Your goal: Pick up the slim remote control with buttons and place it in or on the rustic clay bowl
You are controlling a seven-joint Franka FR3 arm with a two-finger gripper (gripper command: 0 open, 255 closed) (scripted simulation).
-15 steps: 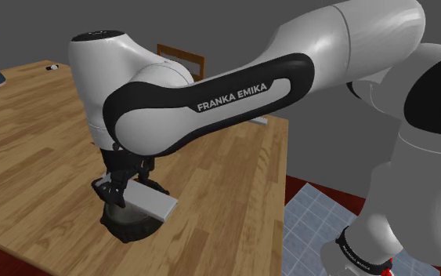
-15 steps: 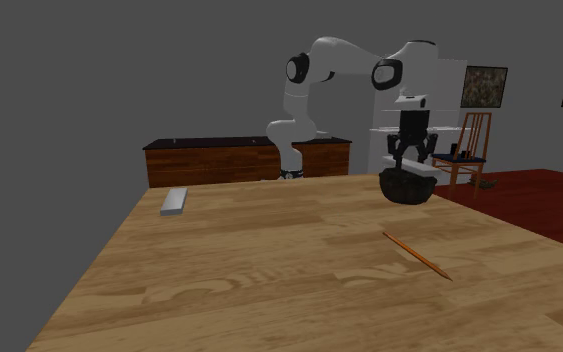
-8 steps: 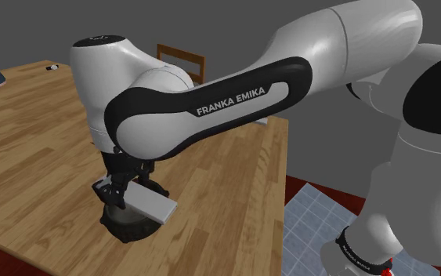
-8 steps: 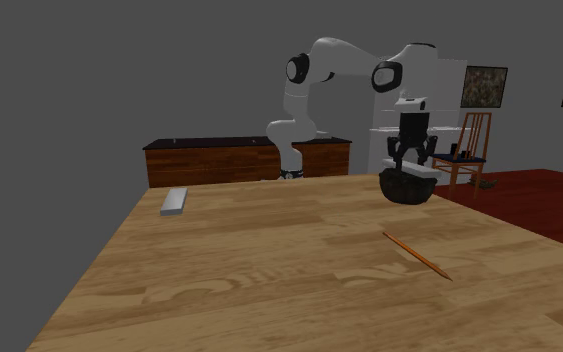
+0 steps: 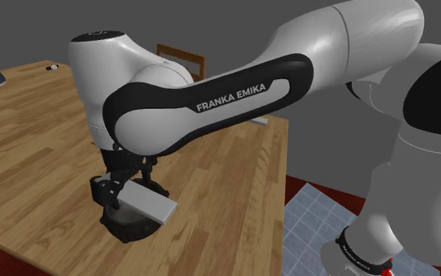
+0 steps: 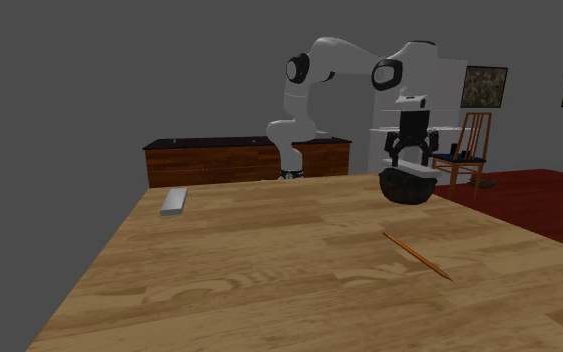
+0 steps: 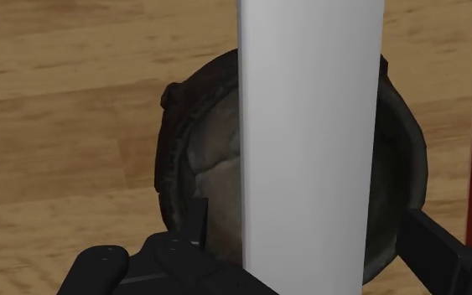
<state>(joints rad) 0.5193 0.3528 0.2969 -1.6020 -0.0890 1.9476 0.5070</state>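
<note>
The remote [image 7: 309,142] is drawn as a plain light grey slab without visible buttons. It rests across the rim of the dark, rough bowl [image 7: 200,142]. My gripper [image 7: 305,214] hangs just above it, open, and both black fingers [image 7: 196,222] stand clear of the slab's long sides. In the shoulder view the gripper [image 5: 127,188] sits over the remote [image 5: 152,202], which sticks out over the bowl [image 5: 132,227] near the table's front edge. The second exterior view has the gripper [image 6: 409,160] directly above the bowl [image 6: 406,186].
The wooden table [image 5: 38,133] stretches away toward the shoulder view's upper left. A pencil [image 6: 417,255] and a flat grey block [image 6: 176,200] lie on it. A wooden chair [image 6: 474,140] stands beyond the table's edge, over red floor.
The fingers have spread apart and let go of the remote, which stays lying across the bowl. The arm has hardly moved.
</note>
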